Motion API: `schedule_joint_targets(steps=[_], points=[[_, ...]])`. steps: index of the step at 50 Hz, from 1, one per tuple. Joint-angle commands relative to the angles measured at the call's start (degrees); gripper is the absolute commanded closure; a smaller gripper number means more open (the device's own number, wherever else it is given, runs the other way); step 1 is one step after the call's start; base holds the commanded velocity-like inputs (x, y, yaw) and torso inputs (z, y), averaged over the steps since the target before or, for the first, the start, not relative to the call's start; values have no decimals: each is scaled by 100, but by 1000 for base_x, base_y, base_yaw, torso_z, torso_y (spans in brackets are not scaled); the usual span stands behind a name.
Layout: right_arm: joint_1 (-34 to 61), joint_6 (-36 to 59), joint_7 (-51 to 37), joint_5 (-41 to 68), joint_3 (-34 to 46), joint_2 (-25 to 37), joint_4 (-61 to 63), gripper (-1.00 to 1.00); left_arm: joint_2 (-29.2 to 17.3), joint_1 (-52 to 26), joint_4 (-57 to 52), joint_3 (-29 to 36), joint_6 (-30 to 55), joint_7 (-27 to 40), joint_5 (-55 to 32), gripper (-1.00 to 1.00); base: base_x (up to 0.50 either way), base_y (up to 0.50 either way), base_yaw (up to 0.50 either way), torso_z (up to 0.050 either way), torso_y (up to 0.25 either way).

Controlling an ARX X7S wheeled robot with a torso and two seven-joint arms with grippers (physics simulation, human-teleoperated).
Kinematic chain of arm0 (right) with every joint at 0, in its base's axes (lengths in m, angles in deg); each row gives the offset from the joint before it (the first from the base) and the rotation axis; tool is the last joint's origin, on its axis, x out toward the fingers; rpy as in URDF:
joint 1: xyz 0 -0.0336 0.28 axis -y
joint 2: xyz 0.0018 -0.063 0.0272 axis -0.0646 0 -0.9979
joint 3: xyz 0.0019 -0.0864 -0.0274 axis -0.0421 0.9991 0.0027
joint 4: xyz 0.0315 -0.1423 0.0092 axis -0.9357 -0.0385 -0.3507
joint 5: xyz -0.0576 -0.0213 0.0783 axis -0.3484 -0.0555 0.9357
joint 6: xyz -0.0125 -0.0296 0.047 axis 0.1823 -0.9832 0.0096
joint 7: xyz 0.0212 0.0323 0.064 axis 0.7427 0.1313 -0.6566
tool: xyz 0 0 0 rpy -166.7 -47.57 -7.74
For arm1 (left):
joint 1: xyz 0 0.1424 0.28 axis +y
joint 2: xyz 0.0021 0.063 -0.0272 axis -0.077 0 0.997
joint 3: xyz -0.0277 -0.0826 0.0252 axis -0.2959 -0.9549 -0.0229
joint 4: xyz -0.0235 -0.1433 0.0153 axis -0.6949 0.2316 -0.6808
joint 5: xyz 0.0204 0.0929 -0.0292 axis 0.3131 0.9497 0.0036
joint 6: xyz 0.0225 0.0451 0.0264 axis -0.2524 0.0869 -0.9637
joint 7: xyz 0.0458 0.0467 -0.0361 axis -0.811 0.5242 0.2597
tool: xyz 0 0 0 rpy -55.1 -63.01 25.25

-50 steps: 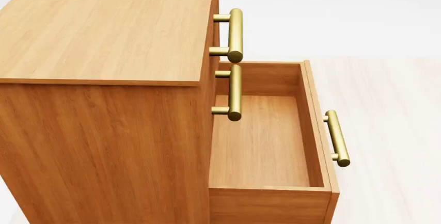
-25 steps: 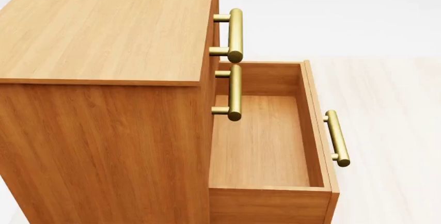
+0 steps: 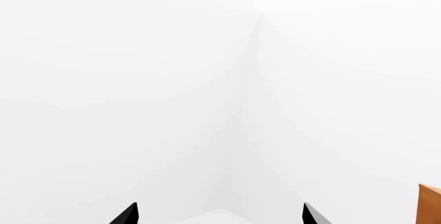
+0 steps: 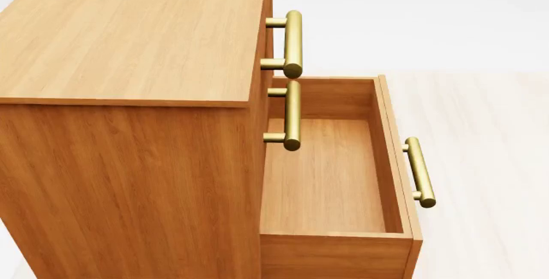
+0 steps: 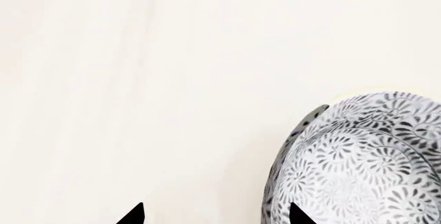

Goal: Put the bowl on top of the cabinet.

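From the head camera I saw the cabinet with its bottom drawer pulled out, while the bowl sat on the pale floor touching one tip of my right gripper, spread wide and holding nothing, as was my left gripper.

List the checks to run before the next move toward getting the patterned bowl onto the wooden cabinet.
1. Flat top of the medium-brown wood-grain cabinet bare where visible: ok.
2. White ceramic bowl with dark floral pattern located: ok, right wrist view only, on the pale surface.
3. Right gripper open: ok; one tip overlaps the bowl's rim.
4. Bowl gripped: not ok.
5. Left gripper open and holding nothing: ok.
6. Lowest drawer shut: not ok.
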Motion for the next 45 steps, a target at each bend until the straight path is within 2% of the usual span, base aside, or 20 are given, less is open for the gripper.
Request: schedule_joint_targets(steps=[1, 11, 12, 17, 32, 39, 45], points=[[-308, -17, -145, 185, -296, -66, -140, -100, -10, 14, 8, 13, -18, 5, 8, -100, 0, 0, 0, 0, 0], [-546, -124, -165, 240, -363, -79, -51, -100, -21, 22, 21, -2, -37, 11, -6, -100, 0, 0, 0, 0, 0], [-553, -142, -175, 236, -368, -84, -51, 100, -22, 23, 24, -3, -39, 11, -8, -100, 0, 0, 0, 0, 0], [-675, -426, -303, 151, -440, -91, -16, 100, -23, 29, 16, -2, -43, 23, -6, -100, 0, 0, 0, 0, 0], [-891, -399, -541, 122, -563, -34, -62, 100, -21, 48, 2, 15, -62, 41, -10, -100, 0, 0, 0, -1, 0], [-674, -256, -452, 156, -525, 66, 133, 100, -30, 54, -5, 10, -57, 58, -23, -100, 2, 0, 0, 0, 0], [-103, 107, -60, 88, -164, 440, 622, 100, -32, 57, -3, 10, -64, 64, -36, -100, 0, 0, 0, 0, 0]])
